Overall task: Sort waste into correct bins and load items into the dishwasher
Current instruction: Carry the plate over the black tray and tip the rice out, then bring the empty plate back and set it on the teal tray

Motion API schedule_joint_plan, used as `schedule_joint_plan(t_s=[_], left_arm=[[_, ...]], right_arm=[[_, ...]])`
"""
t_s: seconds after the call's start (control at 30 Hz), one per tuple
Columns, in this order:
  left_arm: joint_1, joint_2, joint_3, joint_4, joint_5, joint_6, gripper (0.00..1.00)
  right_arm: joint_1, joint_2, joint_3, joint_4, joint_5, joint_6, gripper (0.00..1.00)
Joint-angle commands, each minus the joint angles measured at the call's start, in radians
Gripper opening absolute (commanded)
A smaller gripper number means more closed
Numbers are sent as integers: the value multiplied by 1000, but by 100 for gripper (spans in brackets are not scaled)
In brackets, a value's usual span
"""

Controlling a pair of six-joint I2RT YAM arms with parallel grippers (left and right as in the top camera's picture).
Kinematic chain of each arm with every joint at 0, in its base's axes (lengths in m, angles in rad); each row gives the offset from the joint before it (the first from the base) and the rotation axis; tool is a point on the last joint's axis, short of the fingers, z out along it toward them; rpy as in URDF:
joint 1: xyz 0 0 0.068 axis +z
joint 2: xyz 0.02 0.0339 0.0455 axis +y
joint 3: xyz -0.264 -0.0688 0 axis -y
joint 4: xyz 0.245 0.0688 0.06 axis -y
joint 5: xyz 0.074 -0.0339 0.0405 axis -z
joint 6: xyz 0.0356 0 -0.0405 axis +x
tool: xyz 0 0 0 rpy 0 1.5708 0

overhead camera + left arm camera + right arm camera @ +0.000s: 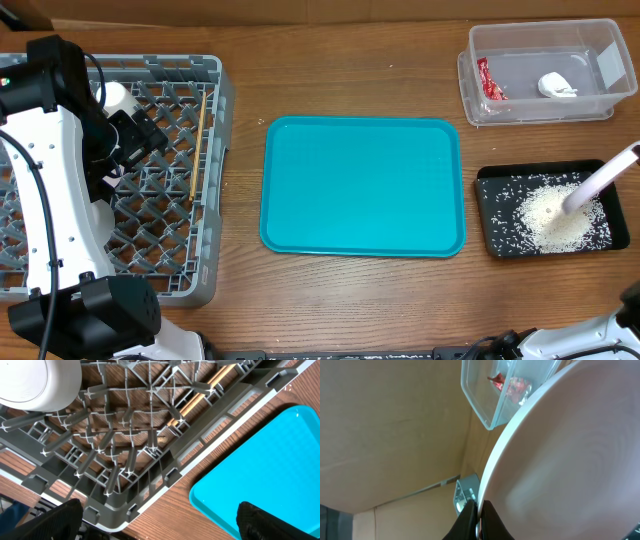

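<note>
One edge of the large white plate (598, 183) is pinched by the right claw (479, 518), tilted over the black tray (487, 240) of rice grains (550, 220). Slippage may be caused by this edge-only grip, scattering grains. The left claw (157, 522) is spread wide over the dish rack (212, 230).

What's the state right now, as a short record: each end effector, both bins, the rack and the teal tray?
left end effector: open, holding nothing, over the dish rack near its edge
right end effector: shut on the rim of the large white plate, which is tilted over the black tray
black tray: rice grains piled inside
clear tub: red wrapper and white scrap inside
dish rack: white cup and chopsticks; partly hidden by the left arm
teal tray: nothing on it
</note>
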Motion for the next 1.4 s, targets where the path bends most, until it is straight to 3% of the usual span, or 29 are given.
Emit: schedule_joint_plan(t_s=[0.0,0.13,0.2,0.37,0.57,0.7,0.8,0.97,1.1,1.27,1.37], left_arm=[[4,-16,-3,-2,-11,19,100],[4,-16,-3,-2,-11,19,100],[4,-16,-3,-2,-11,19,100],[4,-16,-3,-2,-11,19,100],[4,-16,-3,-2,-11,19,100],[4,-16,-3,-2,-11,19,100],[4,-16,-3,-2,-11,19,100],[4,-16,-3,-2,-11,19,100],[4,-16,-3,-2,-11,19,100],[4,-16,-3,-2,-11,19,100],[4,-16,-3,-2,-11,19,100]], right_arm=[[-4,-4,0,-24,-74,-82,4],[12,-2,0,-56,-64,-108,4],[26,-4,-1,-108,-119,-191,4],[150,-50,-2,-108,-98,-215,4],[487,-119,-2,-106,11,-310,4],[768,-116,-2,-31,94,-293,4],[965,-105,-2,105,230,-145,4],[1286,-83,-2,381,743,338,4],[1506,-64,-2,507,991,505,4],[1669,-6,-2,585,1203,688,7],[1717,51,-2,613,1214,725,19]])
